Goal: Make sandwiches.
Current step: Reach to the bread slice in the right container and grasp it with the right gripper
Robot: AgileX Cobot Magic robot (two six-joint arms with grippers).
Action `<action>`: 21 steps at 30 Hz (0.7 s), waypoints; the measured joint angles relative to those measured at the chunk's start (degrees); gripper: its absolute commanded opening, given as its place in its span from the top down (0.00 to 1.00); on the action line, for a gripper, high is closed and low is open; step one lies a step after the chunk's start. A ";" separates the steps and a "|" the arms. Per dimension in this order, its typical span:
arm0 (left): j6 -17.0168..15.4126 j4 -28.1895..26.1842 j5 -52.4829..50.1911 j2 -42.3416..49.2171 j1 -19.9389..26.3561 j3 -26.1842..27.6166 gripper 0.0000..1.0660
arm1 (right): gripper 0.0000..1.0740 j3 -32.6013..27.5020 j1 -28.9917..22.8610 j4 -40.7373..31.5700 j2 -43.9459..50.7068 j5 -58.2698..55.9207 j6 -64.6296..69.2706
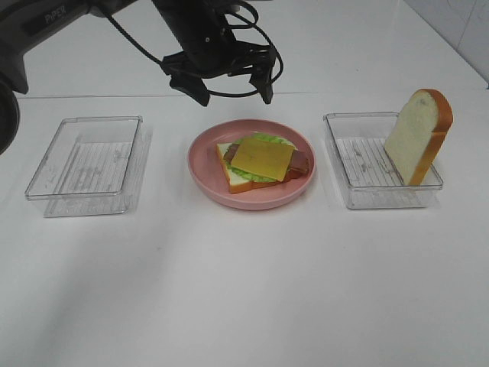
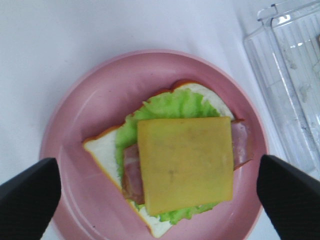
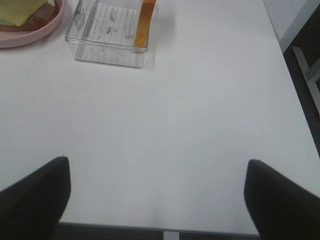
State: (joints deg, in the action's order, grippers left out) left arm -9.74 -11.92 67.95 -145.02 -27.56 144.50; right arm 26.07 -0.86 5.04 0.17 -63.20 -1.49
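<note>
A pink plate (image 1: 205, 164) in the middle of the table holds an open sandwich (image 1: 260, 160): a white bread slice (image 2: 102, 150), ruffled green lettuce (image 2: 172, 105), a bacon strip (image 2: 241, 142) and a yellow cheese square (image 2: 185, 162) on top. My left gripper (image 1: 236, 98) hangs open just above and behind the plate, holding nothing; its two black fingers (image 2: 27, 197) stand on either side of the sandwich. A second bread slice (image 1: 419, 136) leans upright in the right clear container (image 1: 359, 164). My right gripper (image 3: 157, 167) is open over bare table, away from the containers.
An empty clear container (image 1: 84, 160) sits left of the plate. In the right wrist view, the right container (image 3: 107, 35), the bread slice's crust (image 3: 145, 22) and the plate's rim (image 3: 35, 31) lie ahead. The table's edge (image 3: 295, 100) runs beside a dark gap.
</note>
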 measured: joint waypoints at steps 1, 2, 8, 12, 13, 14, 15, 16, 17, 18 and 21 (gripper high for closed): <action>0.00 0.00 0.00 0.00 0.00 0.00 0.05 | 0.15 0.00 0.00 0.00 0.00 0.00 0.00; -0.34 1.60 1.09 0.00 0.00 1.60 0.05 | 0.15 0.00 0.00 0.00 0.00 0.00 0.00; -1.20 3.15 1.38 0.52 0.52 4.01 0.06 | 0.15 0.00 0.00 0.00 0.00 0.00 0.00; -1.26 3.55 1.55 2.18 0.80 4.01 0.06 | 0.15 0.00 0.00 0.00 0.00 0.00 0.00; -1.26 3.67 1.55 2.86 0.86 4.01 0.06 | 0.15 0.00 0.00 0.00 0.00 0.00 0.00; -1.26 3.67 1.55 2.86 0.86 4.01 0.06 | 0.15 0.00 0.00 0.00 0.00 0.00 0.00; -1.26 3.84 1.60 4.53 1.03 4.01 0.06 | 0.15 0.00 0.00 0.00 0.00 0.00 0.00; -1.26 3.84 1.60 4.53 1.03 4.01 0.06 | 0.15 0.00 0.00 0.00 0.00 0.00 0.00; -1.26 3.84 1.60 6.02 1.26 4.01 0.06 | 0.15 0.00 0.00 0.00 0.00 0.00 0.00; -1.20 3.72 1.60 6.82 1.49 4.01 0.06 | 0.15 0.00 0.00 0.00 0.00 0.00 0.00; -0.97 3.55 1.66 9.11 2.35 4.01 0.06 | 0.15 0.00 0.00 0.00 0.00 0.00 0.00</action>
State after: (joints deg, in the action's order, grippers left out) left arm -10.71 -8.37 69.61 -135.91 -25.21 148.51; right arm 26.07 -0.86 5.04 0.17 -63.20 -1.49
